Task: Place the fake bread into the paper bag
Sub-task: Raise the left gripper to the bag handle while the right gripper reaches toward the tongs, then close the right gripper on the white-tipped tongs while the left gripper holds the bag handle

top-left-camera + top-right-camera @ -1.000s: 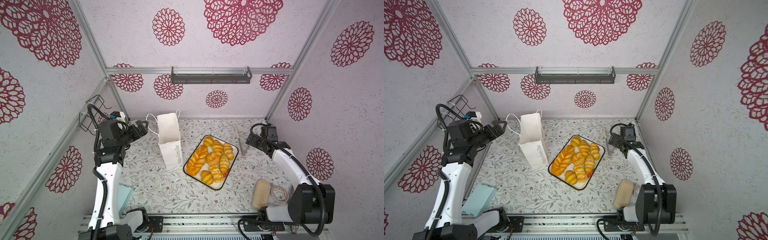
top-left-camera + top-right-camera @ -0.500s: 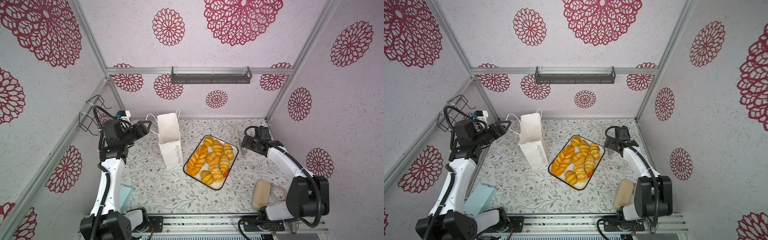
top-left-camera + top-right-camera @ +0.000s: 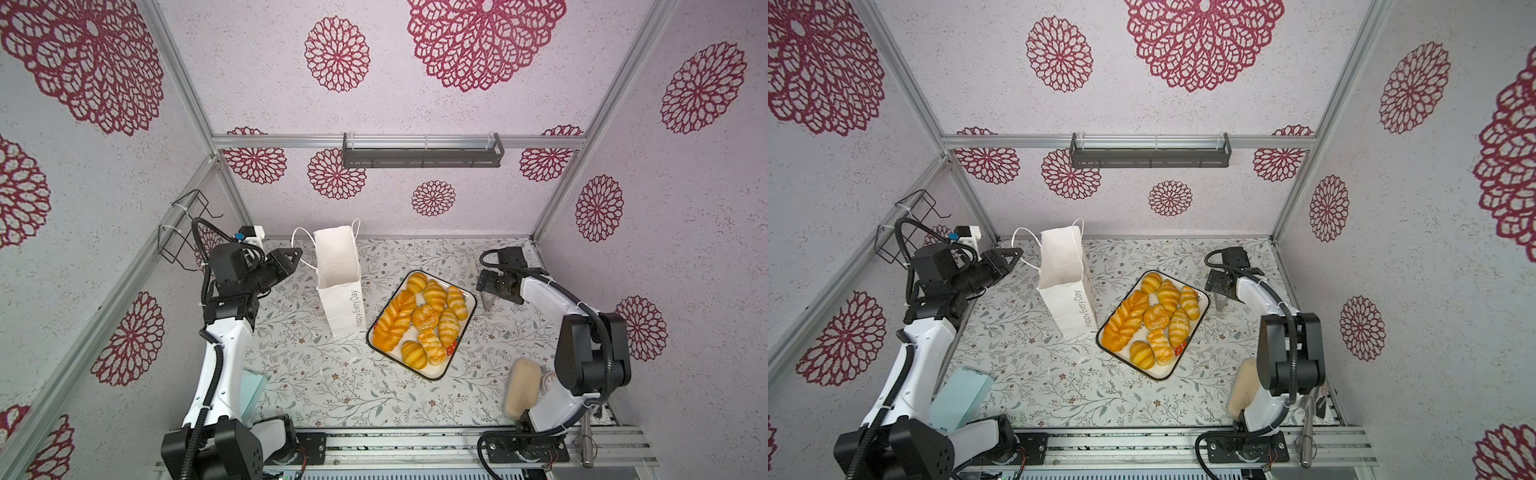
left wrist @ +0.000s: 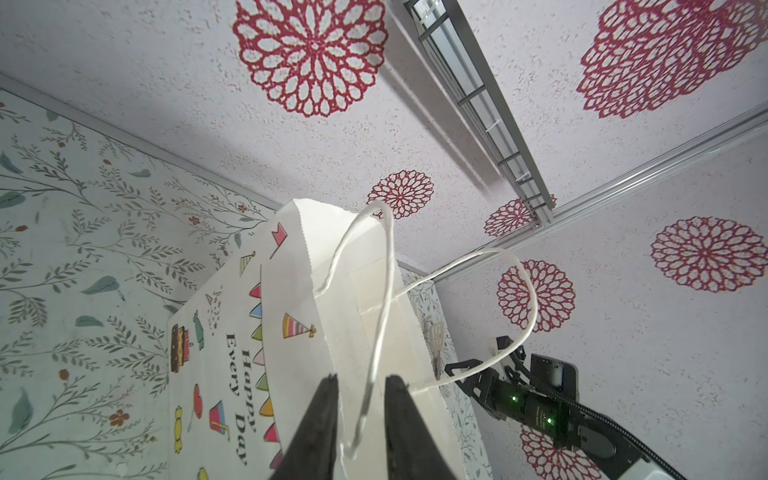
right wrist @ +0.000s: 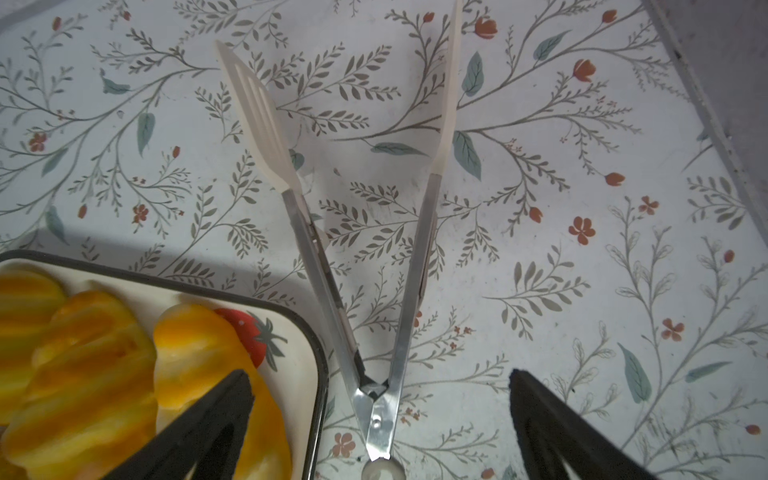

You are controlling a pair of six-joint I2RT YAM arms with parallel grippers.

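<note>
Roughly eight breads (image 3: 424,318), one bag (image 3: 338,266)

Paper bag (image 3: 337,266): matt white paper, twisted cord handles (image 4: 385,299). Fake bread (image 3: 424,318): glossy, smooth, plastic-like. Tongs (image 5: 410,291): shiny metal arms, matt cream plastic tips. Tray (image 5: 299,345): glossy white, dark rim. Counter (image 3: 332,374): matt printed covering.

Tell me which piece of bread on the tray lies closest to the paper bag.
The long braided loaf, along the tray's edge facing the paper bag. It is the longest piece; the shorter rolls and croissants lie farther from it.
</note>
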